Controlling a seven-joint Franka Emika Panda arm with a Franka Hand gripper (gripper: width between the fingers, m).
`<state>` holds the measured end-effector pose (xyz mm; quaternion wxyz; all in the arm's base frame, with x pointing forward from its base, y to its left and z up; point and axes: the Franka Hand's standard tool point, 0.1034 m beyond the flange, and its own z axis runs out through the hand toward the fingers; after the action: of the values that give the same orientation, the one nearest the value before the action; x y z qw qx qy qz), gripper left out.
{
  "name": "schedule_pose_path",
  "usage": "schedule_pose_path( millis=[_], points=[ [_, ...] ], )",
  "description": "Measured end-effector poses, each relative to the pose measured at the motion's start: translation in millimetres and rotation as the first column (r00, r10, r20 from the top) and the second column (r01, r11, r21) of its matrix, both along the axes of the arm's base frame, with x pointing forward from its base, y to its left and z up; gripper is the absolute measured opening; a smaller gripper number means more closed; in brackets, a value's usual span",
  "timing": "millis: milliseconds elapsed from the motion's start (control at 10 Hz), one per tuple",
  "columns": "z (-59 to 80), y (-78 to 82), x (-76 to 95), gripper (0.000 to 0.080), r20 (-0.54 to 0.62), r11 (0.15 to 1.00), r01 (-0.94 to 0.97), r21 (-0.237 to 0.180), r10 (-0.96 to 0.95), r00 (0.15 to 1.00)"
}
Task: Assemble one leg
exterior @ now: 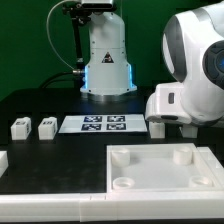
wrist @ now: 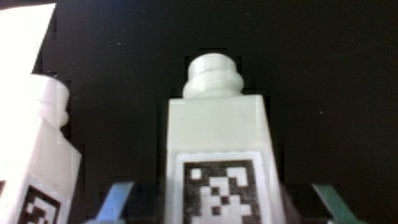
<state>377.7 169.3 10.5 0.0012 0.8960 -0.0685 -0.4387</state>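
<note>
In the wrist view a white leg with a rounded tip and a black-and-white marker on its face lies in my closed gripper. Both fingertips are closed on its sides. A second leg lies close beside it. In the exterior view my gripper is low over the table at the exterior view's right, just behind the large white tray-like part; the arm's hand hides most of the legs under it. Two more legs stand at the exterior view's left.
The marker board lies flat in the middle of the black table. The robot base stands behind it. Another white part shows at the left edge.
</note>
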Motion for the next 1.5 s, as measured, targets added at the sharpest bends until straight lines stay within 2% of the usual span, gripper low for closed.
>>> schedule_pose_path(
  millis=[100,300,400,500,600,700,800,900,1000,1100,1200,1300,1400,1500],
  points=[
    [16.9,-8.4,13.9,0.0290,0.002,0.999,-0.046,0.023,0.046,0.999],
    [65.4,-24.9,49.8,0.0290,0.081,0.996,-0.066,0.063,0.061,0.995],
    [91.0,-33.5,57.0,0.0290,0.074,0.994,-0.073,0.075,0.067,0.995],
    [111.0,-33.2,65.6,0.0291,0.086,0.996,-0.068,0.064,0.062,0.994],
    [127.5,-20.7,71.1,0.0291,0.138,0.999,-0.038,0.017,0.035,0.990],
    [120.4,-17.6,80.5,0.0291,0.288,0.998,-0.048,0.033,0.037,0.957],
    [119.3,-18.6,78.1,0.0291,0.380,0.999,-0.038,0.026,0.026,0.925],
    [120.7,-17.0,83.3,0.0291,0.484,0.999,-0.036,0.027,0.019,0.875],
    [123.0,-25.1,106.1,0.0291,0.602,0.995,-0.090,0.037,0.049,0.797],
    [131.8,-38.8,127.5,0.0291,0.648,0.993,-0.112,0.034,0.063,0.759],
    [144.2,-45.1,159.7,0.0291,0.734,0.991,-0.129,0.022,0.072,0.676],
    [153.0,-48.7,184.4,0.0291,0.819,0.990,-0.139,0.012,0.070,0.570],
    [154.2,-52.0,188.3,0.0291,0.835,0.989,-0.149,0.010,0.074,0.545],
    [160.0,-45.5,196.6,0.0291,0.897,0.990,-0.139,0.005,0.057,0.438]
  ],
)
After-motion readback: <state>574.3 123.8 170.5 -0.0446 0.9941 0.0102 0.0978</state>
